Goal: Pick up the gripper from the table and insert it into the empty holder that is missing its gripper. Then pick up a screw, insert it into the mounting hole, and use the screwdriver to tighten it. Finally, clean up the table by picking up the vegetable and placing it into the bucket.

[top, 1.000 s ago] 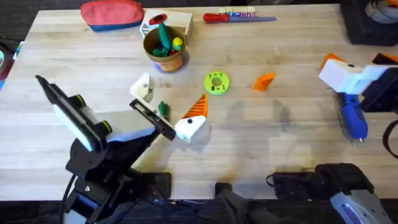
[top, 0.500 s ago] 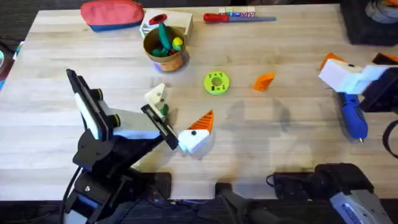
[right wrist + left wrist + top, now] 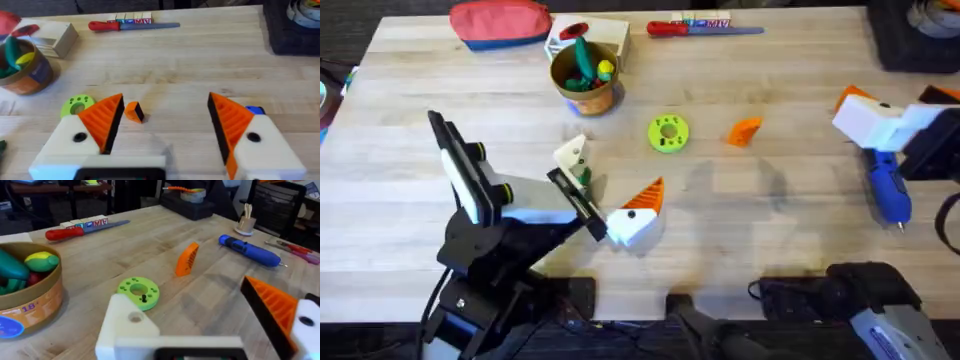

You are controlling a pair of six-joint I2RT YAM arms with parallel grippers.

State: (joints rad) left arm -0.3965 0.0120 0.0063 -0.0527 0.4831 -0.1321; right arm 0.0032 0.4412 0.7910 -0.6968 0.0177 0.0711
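The orange ribbed gripper [image 3: 745, 131] [image 3: 186, 258] [image 3: 133, 111] lies alone mid-table. My left gripper [image 3: 603, 188] [image 3: 195, 310] is open low over the table. One of its fingers is the bare white holder [image 3: 570, 155] [image 3: 125, 325] with a mounting hole [image 3: 134, 317]; the other carries an orange pad. The dark-green vegetable [image 3: 582, 177] lies between those fingers. What looks like a small dark screw [image 3: 144, 298] stands in a lime-green disc [image 3: 668, 133]. The blue screwdriver [image 3: 888, 190] [image 3: 250, 251] lies at the right, just below my open right gripper [image 3: 898, 98] [image 3: 165, 107]. The bucket [image 3: 585, 80] stands at the back.
The bucket holds toy vegetables. Behind it are a white-and-tan box [image 3: 605, 35], a red pouch [image 3: 500, 22] and a red-handled file [image 3: 700, 28]. A dark tray [image 3: 910, 35] fills the back right corner. Bare wood lies between the orange wedge and the blue screwdriver.
Over the first half second my left gripper shifted a little right and toward the near edge, and its arm rose. Since then nothing has moved. The right arm stayed still.
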